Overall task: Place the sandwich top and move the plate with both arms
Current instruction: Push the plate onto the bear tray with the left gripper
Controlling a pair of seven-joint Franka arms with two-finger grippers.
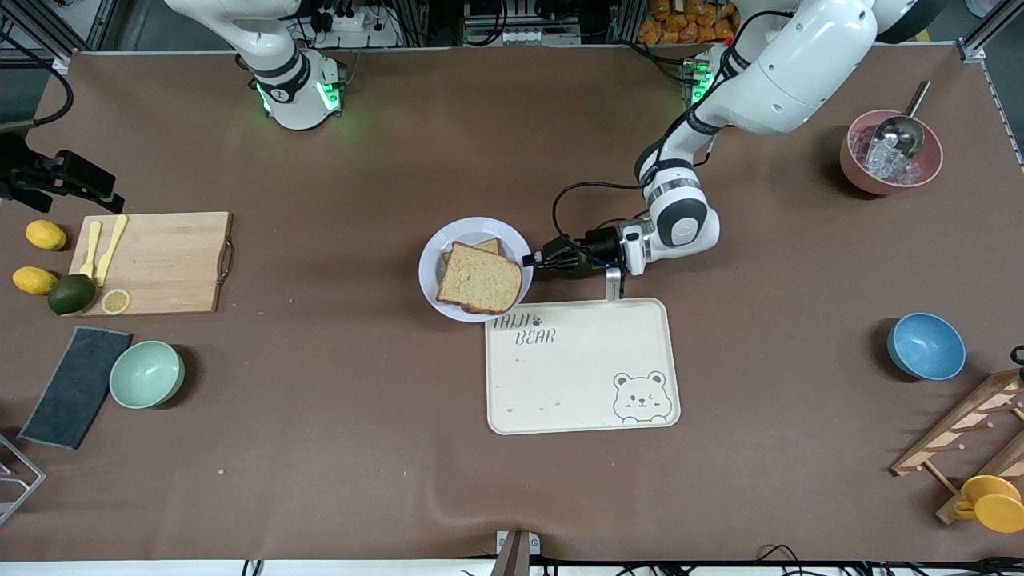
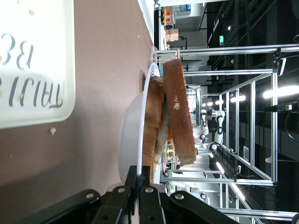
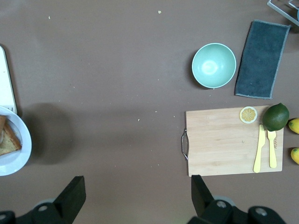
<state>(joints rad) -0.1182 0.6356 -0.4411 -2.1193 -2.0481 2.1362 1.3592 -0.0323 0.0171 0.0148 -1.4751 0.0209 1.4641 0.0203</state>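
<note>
The pale plate (image 1: 436,240) carries a stacked sandwich with the plain sandwich top (image 1: 480,278) uppermost. The plate's edge overlaps the corner of the cream bear tray (image 1: 584,368). My left gripper (image 1: 534,259) is shut on the plate's rim on the side toward the left arm's end. In the left wrist view the jaws (image 2: 144,175) pinch the rim of the plate (image 2: 128,140), with the sandwich top (image 2: 180,116) above a lower slice (image 2: 154,121). My right gripper (image 3: 138,186) is open and empty, high over bare table; the plate (image 3: 21,144) shows at that view's edge. It is at the left edge of the front view.
A wooden cutting board (image 1: 160,260) with yellow cutlery, a lemon slice, a lime and lemons lies toward the right arm's end, near a green bowl (image 1: 146,374) and dark cloth (image 1: 76,388). A pink bowl (image 1: 890,152), a blue bowl (image 1: 926,346) and a wooden rack (image 1: 968,440) stand toward the left arm's end.
</note>
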